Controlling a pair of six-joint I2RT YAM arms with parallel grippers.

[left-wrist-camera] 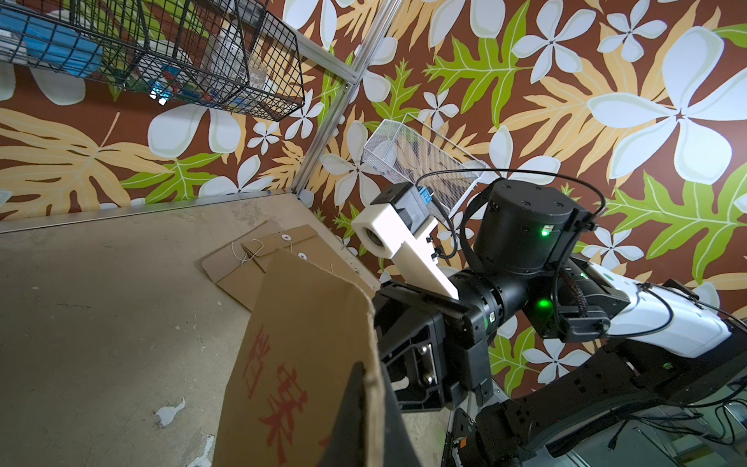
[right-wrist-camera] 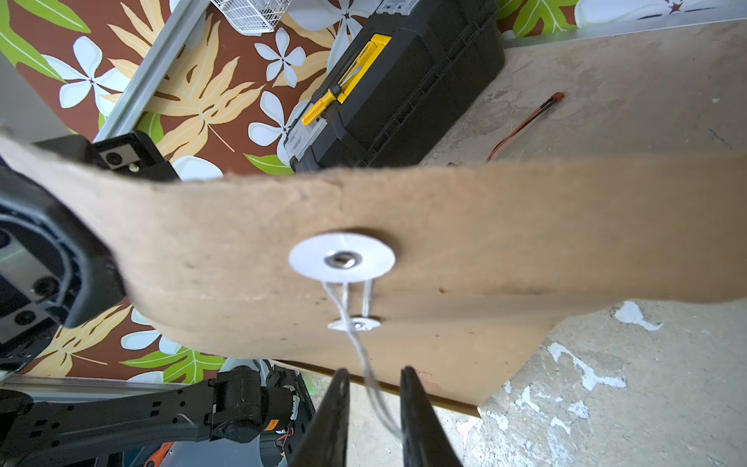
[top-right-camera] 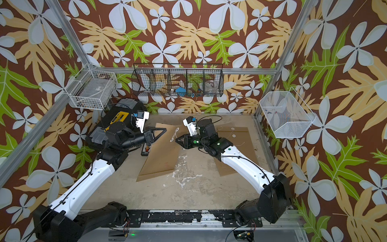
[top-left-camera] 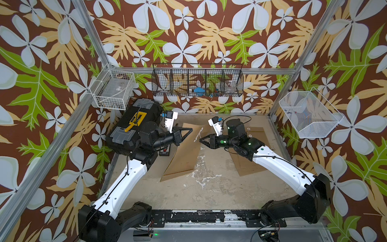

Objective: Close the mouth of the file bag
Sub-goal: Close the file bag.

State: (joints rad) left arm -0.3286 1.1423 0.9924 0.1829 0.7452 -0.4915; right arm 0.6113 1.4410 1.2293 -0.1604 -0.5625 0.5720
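The file bag (top-left-camera: 184,155) (top-right-camera: 161,155) is a brown paper envelope with red print, its mouth end lifted off the table. My left gripper (top-left-camera: 190,129) (top-right-camera: 165,130) (left-wrist-camera: 370,372) is shut on that raised edge. The flap (right-wrist-camera: 485,226) is folded over, and white string (right-wrist-camera: 366,356) runs between the flap's white disc (right-wrist-camera: 341,258) and a lower disc (right-wrist-camera: 355,324). The string's tail hangs loose between the fingers of my right gripper (right-wrist-camera: 374,374) (top-left-camera: 200,140) (top-right-camera: 176,140), whose jaws stand slightly apart just in front of the bag.
A second brown file bag (top-left-camera: 249,161) (left-wrist-camera: 258,258) lies flat under the right arm. A black toolbox (top-left-camera: 134,123) (right-wrist-camera: 404,81) with a yellow latch fills the back left. A red-black cable (right-wrist-camera: 521,129) lies near it. Wire baskets (top-left-camera: 198,81) hang on the walls.
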